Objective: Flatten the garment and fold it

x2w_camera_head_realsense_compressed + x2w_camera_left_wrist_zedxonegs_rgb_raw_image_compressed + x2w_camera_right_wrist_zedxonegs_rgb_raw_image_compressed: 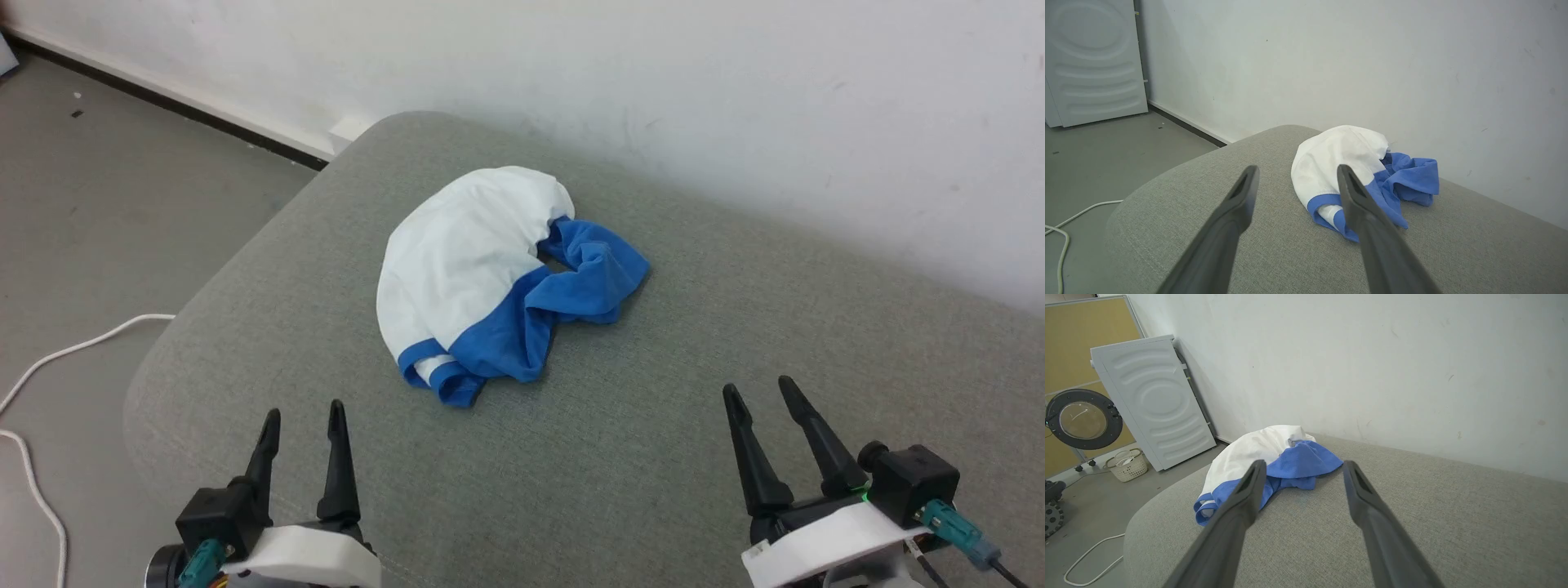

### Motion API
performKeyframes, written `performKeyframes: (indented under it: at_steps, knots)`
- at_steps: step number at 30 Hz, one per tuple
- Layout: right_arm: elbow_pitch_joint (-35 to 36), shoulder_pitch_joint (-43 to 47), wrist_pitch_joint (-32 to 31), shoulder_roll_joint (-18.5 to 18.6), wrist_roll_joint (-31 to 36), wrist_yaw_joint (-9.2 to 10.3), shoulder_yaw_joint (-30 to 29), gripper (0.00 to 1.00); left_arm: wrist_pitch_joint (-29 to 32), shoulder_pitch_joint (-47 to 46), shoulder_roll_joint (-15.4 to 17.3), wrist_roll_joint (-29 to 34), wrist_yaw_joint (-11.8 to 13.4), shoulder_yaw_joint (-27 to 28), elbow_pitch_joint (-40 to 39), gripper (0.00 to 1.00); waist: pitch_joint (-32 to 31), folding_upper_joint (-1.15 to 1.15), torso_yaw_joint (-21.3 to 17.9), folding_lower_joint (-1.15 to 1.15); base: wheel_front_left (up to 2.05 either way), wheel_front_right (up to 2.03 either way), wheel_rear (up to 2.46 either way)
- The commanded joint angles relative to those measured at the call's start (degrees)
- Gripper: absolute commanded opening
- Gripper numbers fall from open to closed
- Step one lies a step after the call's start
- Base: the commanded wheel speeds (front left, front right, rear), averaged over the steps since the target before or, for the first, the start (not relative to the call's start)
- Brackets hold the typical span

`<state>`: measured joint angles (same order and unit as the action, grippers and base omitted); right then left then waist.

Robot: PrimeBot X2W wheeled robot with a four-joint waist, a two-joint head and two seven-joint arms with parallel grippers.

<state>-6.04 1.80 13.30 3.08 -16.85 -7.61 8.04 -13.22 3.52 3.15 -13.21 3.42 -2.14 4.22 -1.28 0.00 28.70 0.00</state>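
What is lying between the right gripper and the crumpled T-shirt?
Just bare grey cushion separates the right gripper from the T-shirt, with nothing lying on it, as the head view shows.

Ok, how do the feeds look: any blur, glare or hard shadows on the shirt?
Head view: soft even light, shirt sharp, no glare. Left wrist view: left gripper blurred up close, shirt clear. Right wrist view: right gripper likewise soft, shirt clear beyond it.

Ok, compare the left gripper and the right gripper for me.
In the head view the left gripper points nearly straight up the picture; the right gripper leans leftward. The left gripper sits nearer the rounded end of the cushion, the right gripper farther in. Both have open, empty jaws, short of the garment.
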Motion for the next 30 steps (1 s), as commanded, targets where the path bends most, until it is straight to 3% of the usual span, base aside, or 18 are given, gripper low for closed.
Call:
performKeyframes:
  at_steps: [1,10,19,24,30]
  knots:
    - [-0.2,0.7,0.7,-0.2,-0.8,0.11,0.4,1.00,-0.8,1.0,-0.3,-0.3,0.4,-0.2,0.2,1.00,0.0,0.00,0.4,0.00,0.00,0.00,0.00]
    - [-0.8,0.5,1.7,-0.2,-1.8,0.12,0.9,1.00,-1.8,1.0,-0.3,0.0,0.6,-0.2,0.3,1.00,0.5,0.00,1.6,0.00,0.00,0.00,0.00]
    - [-0.7,0.0,1.7,-0.2,-1.5,0.12,0.5,1.00,-1.8,-0.4,0.1,1.9,0.0,0.3,0.9,1.00,1.4,0.00,0.4,0.00,0.00,0.00,0.00]
    - [-0.5,-0.8,1.7,-0.2,-1.0,0.12,0.1,1.00,-1.1,-4.4,1.9,2.0,-1.8,0.3,3.0,1.00,2.7,0.00,-0.9,0.00,0.00,0.00,0.00]
    - [-0.1,-2.8,1.7,-0.2,1.2,0.12,-0.5,1.00,6.9,-16.5,5.3,-0.2,-5.1,0.4,8.6,1.00,6.7,0.00,-3.8,0.00,0.00,0.00,0.00]
